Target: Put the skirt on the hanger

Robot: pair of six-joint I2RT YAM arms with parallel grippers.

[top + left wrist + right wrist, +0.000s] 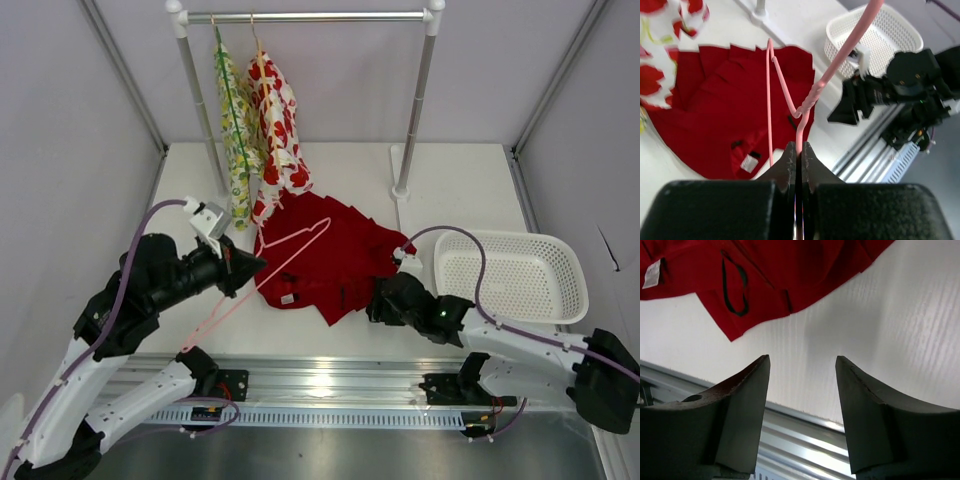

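The deep red skirt lies spread on the white table, its white label near the front edge. The pale pink wire hanger hangs tilted over the skirt's left part. My left gripper is shut on the hanger, with the wire pinched between the fingertips above the skirt. My right gripper sits low at the skirt's front right corner. It stands open with only bare table between its fingers. The skirt's edge lies just beyond them.
A clothes rack stands at the back, holding a yellow-green floral garment and a white garment with red prints. The rack's right post stands behind the skirt. A white basket is at right. A metal rail runs along the near edge.
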